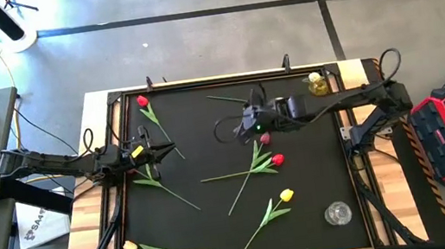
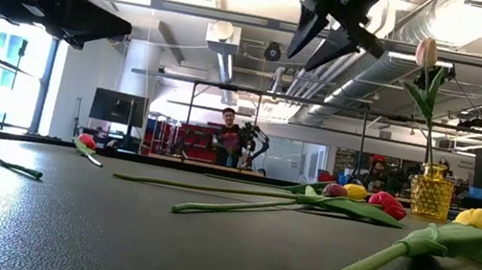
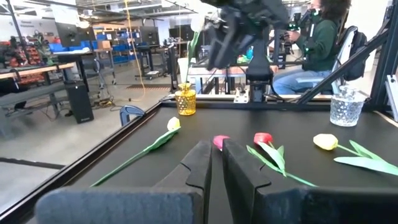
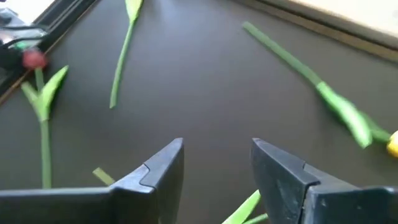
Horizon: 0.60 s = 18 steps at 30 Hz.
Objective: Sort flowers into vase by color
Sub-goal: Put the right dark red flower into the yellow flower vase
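Parted and empty, the right gripper's (image 4: 217, 171) jaws hang above the black table (image 1: 219, 221), ready for scattered tulips (image 1: 257, 168). Nearly closed, empty, the left gripper (image 3: 214, 165) waits opposite the amber glass vase (image 1: 318, 85), which holds one cream tulip (image 2: 426, 52).

Overhead camera looking straight down on the bench (image 1: 210, 157), low camera level across it, wrist cameras close behind each arm's fingers (image 3: 205, 168), all sharing the bench.

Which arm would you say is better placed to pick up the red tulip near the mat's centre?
The right: its gripper hovers open just beside the red tulip, while the left gripper sits shut across the mat.
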Available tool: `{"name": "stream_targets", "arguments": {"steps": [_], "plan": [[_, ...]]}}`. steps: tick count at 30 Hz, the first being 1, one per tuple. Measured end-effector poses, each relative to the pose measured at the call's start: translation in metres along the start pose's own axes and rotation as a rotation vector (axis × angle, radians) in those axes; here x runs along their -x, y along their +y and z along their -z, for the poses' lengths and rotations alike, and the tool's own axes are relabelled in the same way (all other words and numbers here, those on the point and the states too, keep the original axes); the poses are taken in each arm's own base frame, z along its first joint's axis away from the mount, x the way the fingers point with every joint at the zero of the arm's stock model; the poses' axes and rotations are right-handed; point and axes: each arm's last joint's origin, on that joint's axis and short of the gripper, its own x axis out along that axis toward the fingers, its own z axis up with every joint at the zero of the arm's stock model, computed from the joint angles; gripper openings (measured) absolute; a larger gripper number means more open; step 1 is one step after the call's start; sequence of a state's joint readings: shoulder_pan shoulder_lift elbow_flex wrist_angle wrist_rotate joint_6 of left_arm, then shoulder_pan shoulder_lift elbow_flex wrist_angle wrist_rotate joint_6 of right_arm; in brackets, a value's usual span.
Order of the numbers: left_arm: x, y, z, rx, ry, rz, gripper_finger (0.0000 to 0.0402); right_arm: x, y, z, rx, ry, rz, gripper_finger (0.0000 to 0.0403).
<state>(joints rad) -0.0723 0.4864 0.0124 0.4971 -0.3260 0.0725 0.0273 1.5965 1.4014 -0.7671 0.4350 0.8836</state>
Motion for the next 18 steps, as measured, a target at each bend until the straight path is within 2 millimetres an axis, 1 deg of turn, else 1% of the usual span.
{"name": "stream_targets", "arguments": {"steps": [4, 9, 13, 16, 18], "plan": [[0.0, 0.0, 0.0, 0.001, 0.0, 0.001, 0.0028, 0.003, 0.015, 0.018, -0.045, 0.029, -0.034, 0.0172], [0.0, 0.0, 0.0, 0.016, 0.0, 0.001, 0.0028, -0.003, 0.037, 0.046, -0.157, -0.033, -0.011, 0.0172], [0.0, 0.0, 0.0, 0.021, -0.001, 0.001, 0.0028, -0.019, 0.046, 0.07, -0.155, 0.011, 0.049, 0.0172], [0.0, 0.0, 0.0, 0.042, -0.001, 0.001, 0.0028, -0.033, 0.044, 0.081, -0.175, 0.055, 0.123, 0.0172], [0.0, 0.0, 0.0, 0.043, 0.0, 0.001, 0.0028, -0.043, 0.043, 0.089, -0.218, 0.11, 0.156, 0.0172]]}}
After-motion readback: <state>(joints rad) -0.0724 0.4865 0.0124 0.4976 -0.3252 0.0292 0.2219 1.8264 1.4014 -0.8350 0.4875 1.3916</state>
